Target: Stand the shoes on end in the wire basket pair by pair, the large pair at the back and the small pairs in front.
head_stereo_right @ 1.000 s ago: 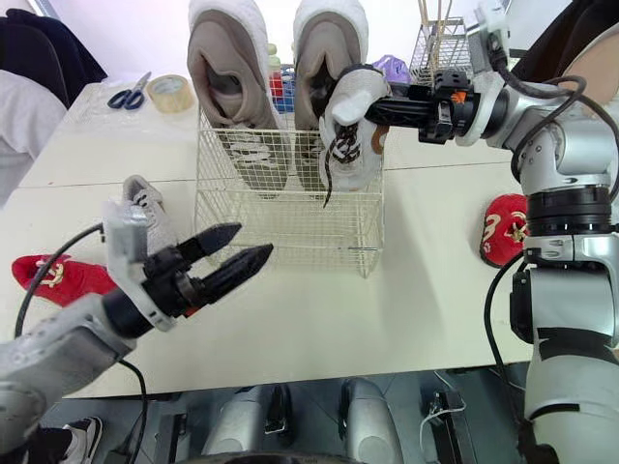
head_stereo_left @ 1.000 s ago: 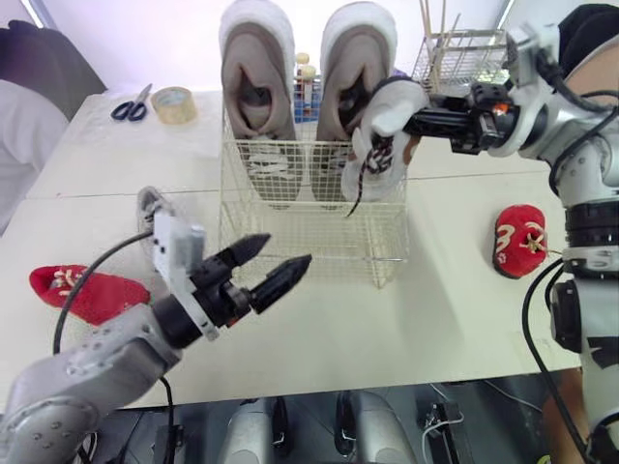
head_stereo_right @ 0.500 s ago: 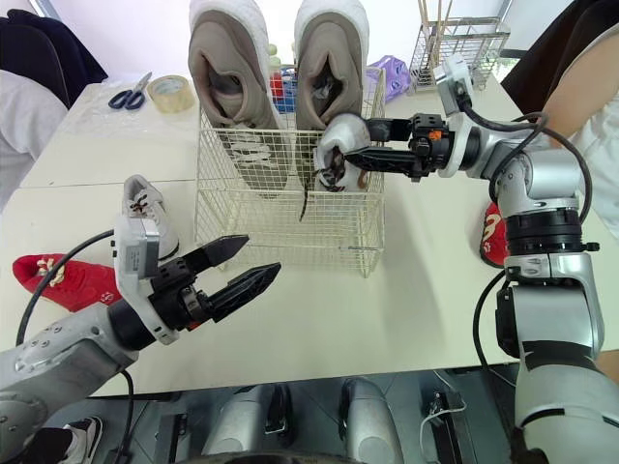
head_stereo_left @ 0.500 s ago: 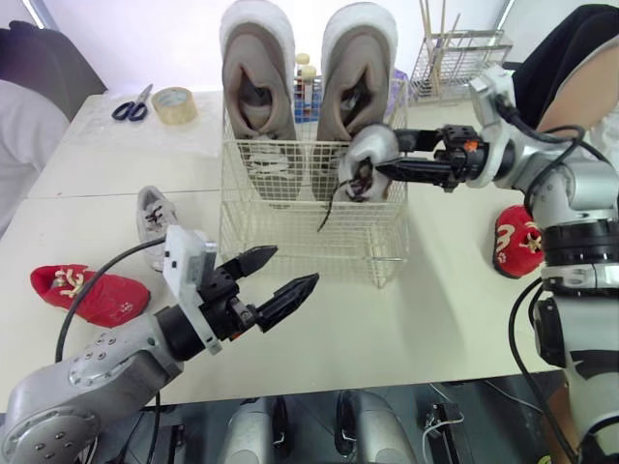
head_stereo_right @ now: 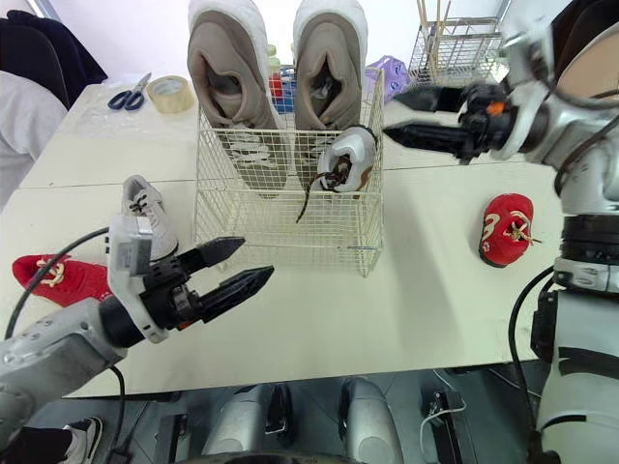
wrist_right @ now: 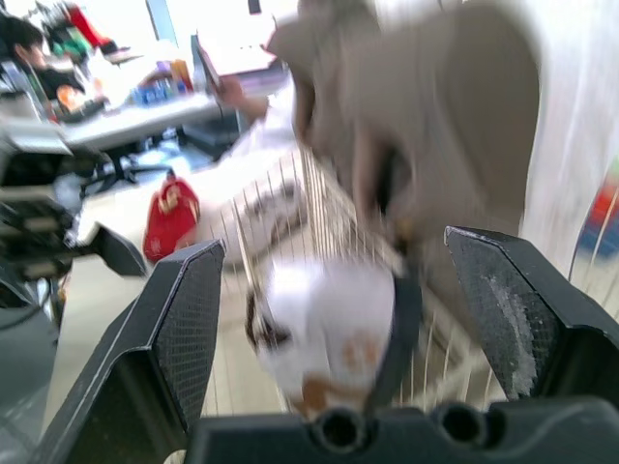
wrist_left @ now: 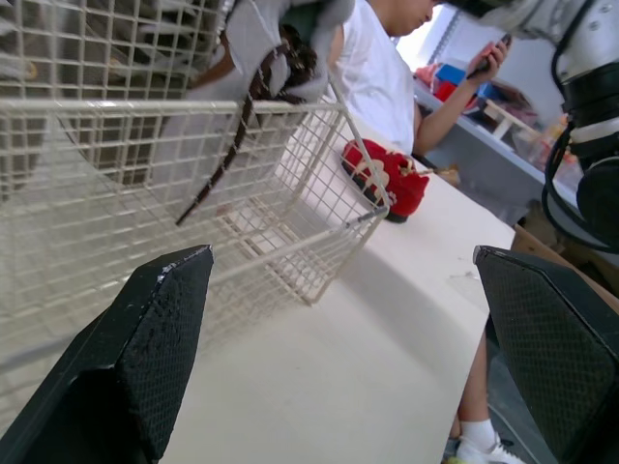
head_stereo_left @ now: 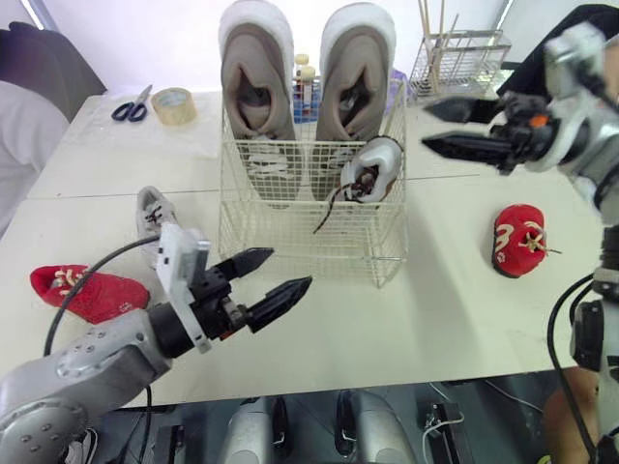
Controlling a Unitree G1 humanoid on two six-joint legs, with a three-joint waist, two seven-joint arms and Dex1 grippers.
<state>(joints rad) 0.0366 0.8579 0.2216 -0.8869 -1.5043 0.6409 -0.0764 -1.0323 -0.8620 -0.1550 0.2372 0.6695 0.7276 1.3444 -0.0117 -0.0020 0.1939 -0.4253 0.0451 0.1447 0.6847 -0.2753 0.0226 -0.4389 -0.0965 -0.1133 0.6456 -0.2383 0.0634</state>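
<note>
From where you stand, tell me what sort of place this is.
Probably an office or lab workroom: white tables, scissors and a tape roll on them, a person holding a phone.

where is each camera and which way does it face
Head eyes: on the head, looking forward and down at the cream wire basket; both arms show.
Left wrist: behind the open left hand, facing the basket's front.
Right wrist: behind the open right hand, facing the small white sneaker inside it.
Both wrist views share that sneaker.
</note>
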